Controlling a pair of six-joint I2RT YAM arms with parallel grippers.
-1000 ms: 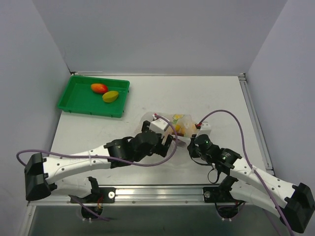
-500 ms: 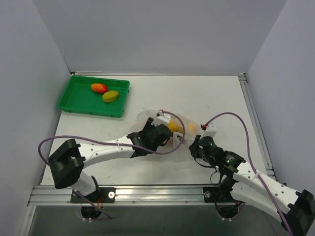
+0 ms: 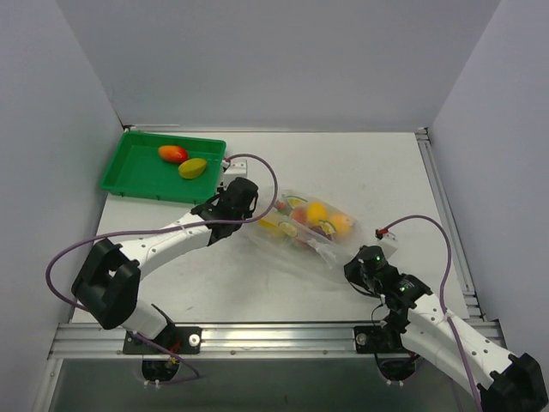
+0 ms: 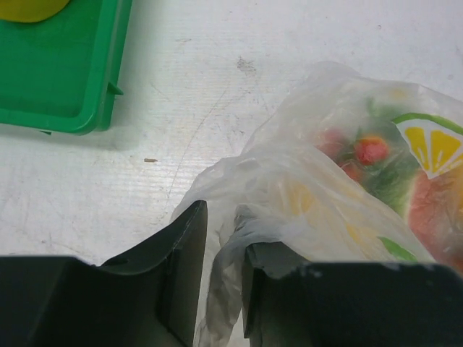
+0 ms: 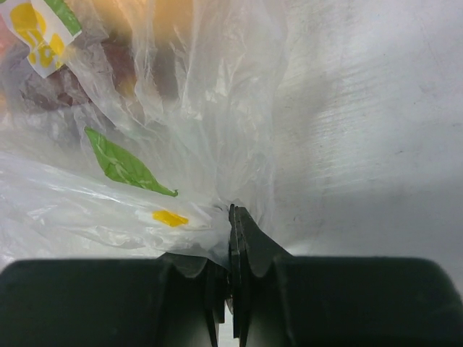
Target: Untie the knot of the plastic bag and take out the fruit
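Observation:
The clear plastic bag [image 3: 302, 245] lies stretched slantwise between my two grippers. The fruit [image 3: 316, 214] shows through it as yellow, orange and red pieces. My left gripper [image 3: 250, 216] holds the bag's upper-left end. In the left wrist view its jaws [image 4: 223, 233] are partly open around a bunched, twisted strand of the plastic bag [image 4: 304, 188], with fruit [image 4: 372, 149] behind. My right gripper [image 3: 350, 262] pinches the lower-right end. In the right wrist view it [image 5: 233, 214] is shut flat on thin film of the bag [image 5: 206, 108]. I cannot make out a distinct knot.
A green tray [image 3: 129, 174] stands at the back left, close to the left gripper, its corner [image 4: 65, 87] in the left wrist view. It holds a red-orange mango [image 3: 172, 154] and a yellow-green mango [image 3: 192, 168]. Purple cables loop over both arms. Walls enclose the table.
The left jaws narrowed from wide onto the bag's plastic, and that arm swung up-left toward the tray. The right gripper drew back to the lower right. The bag was pulled out long.

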